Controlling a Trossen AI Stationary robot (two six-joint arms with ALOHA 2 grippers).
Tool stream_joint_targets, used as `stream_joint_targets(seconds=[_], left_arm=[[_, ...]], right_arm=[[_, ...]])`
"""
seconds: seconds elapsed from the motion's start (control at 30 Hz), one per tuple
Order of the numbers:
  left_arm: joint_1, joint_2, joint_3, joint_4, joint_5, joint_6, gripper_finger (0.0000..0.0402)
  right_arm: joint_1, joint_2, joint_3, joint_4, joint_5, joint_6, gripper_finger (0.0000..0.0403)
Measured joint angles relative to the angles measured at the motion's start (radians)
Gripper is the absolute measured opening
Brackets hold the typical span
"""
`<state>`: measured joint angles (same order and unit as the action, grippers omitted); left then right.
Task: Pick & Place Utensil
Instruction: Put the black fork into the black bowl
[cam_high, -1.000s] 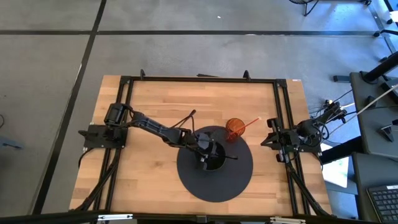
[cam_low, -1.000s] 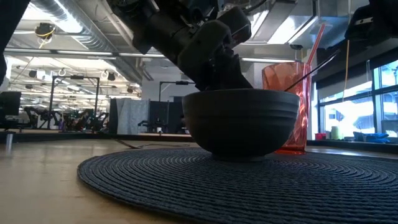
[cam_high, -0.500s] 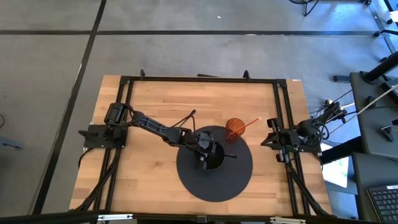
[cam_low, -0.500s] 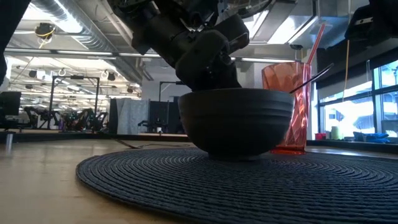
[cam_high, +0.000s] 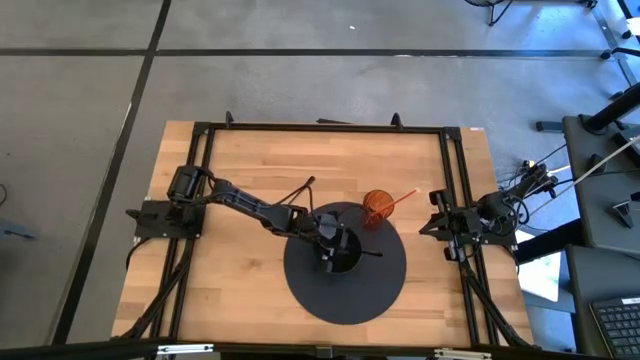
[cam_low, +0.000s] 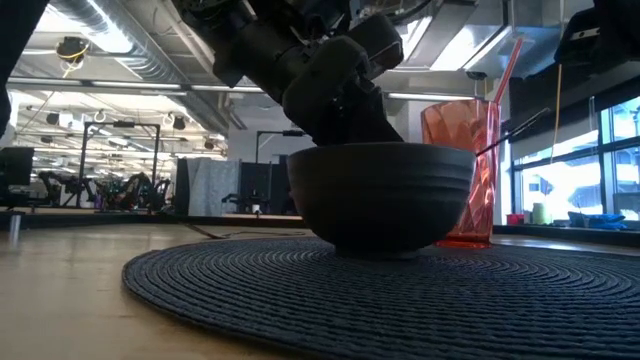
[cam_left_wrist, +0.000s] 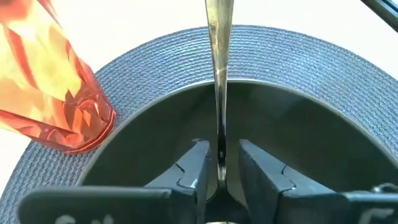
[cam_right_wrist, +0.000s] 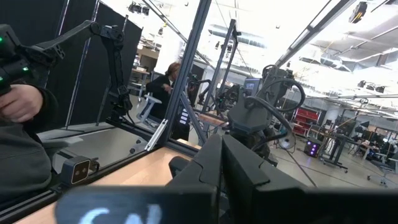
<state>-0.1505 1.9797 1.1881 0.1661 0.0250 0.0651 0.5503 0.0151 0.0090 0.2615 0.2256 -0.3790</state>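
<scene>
A light wooden table (cam_high: 240, 290) framed in black metal rails holds a round, dark grey woven placemat (cam_high: 345, 288) near its middle. On the mat sits a dark, ribbed, round bowl (cam_low: 380, 195). Just beside the bowl, at the mat's edge on the side toward the right arm, stands a translucent orange faceted plastic tumbler (cam_high: 377, 208) with an orange-red drinking straw (cam_high: 403, 199) leaning out of it.

The left arm reaches from its base at the table's left edge across to the bowl, and the left gripper (cam_left_wrist: 218, 163) hangs inside the bowl's rim. Its two dark fingers (cam_left_wrist: 196, 168) are drawn narrow, opening, with a thin, shiny metal utensil handle (cam_left_wrist: 219, 68) loose between them. The handle runs straight out over the bowl's far rim — in the low view its dark tip pokes past the bowl toward the tumbler. The working end of the utensil is hidden between the fingers, so its kind cannot be told.

The right arm waits folded at the table's right edge, well apart from the mat; the right gripper (cam_right_wrist: 221, 163) has its fingers pressed together with nothing between them. In the room beyond, a person (cam_right_wrist: 163, 84) is at a workstation.
</scene>
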Motion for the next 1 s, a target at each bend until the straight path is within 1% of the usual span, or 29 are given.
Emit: stream_joint_targets(seconds=[0.17, 0.3, 0.37, 0.43, 0.5, 0.57, 0.63, 0.67, 0.73, 0.83, 0.93, 1.0], left_arm=[[-0.004, -0.014, 0.009, -0.013, 0.003, 0.037, 0.0094], [-0.022, -0.083, 0.017, -0.045, 0.001, 0.077, 0.0102], [-0.032, -0.135, 0.017, -0.106, -0.005, 0.100, 0.0104], [-0.039, -0.205, 0.017, -0.218, -0.009, 0.120, 0.0104], [-0.044, -0.283, 0.011, -0.328, -0.048, 0.117, 0.0101], [-0.044, -0.364, -0.030, -0.405, -0.117, 0.100, 0.0095], [-0.033, -0.447, -0.114, -0.387, -0.165, 0.092, 0.0086], [-0.023, -0.488, -0.171, -0.344, -0.169, 0.090, 0.0081], [0.000, -0.568, -0.302, -0.207, -0.161, 0.090, 0.0071], [0.039, -0.654, -0.525, 0.077, -0.177, 0.079, 0.0057], [0.097, -0.695, -0.728, 0.400, -0.242, 0.058, 0.0039], [0.139, -0.700, -0.828, 0.556, -0.292, 0.015, 0.0027]], right_arm=[[0.000, 0.000, 0.000, 0.000, 0.000, 0.000, 0.0014], [0.000, 0.000, 0.000, 0.000, 0.000, 0.000, 0.0014], [0.000, 0.000, 0.000, 0.000, -0.001, 0.000, 0.0014], [0.000, 0.000, 0.000, 0.000, 0.000, 0.000, 0.0014], [0.000, 0.000, 0.000, -0.001, 0.000, 0.001, 0.0014], [0.000, 0.000, 0.000, -0.002, 0.000, 0.001, 0.0014], [0.000, 0.000, 0.000, -0.007, 0.000, 0.002, 0.0014], [0.000, 0.000, 0.000, -0.009, 0.000, 0.002, 0.0014], [0.000, 0.000, 0.000, -0.014, -0.001, 0.002, 0.0014], [0.000, 0.000, 0.000, -0.019, 0.000, 0.004, 0.0014], [0.000, 0.000, 0.000, -0.019, 0.000, 0.004, 0.0014], [0.000, 0.000, 0.000, -0.020, 0.000, 0.004, 0.0014]])
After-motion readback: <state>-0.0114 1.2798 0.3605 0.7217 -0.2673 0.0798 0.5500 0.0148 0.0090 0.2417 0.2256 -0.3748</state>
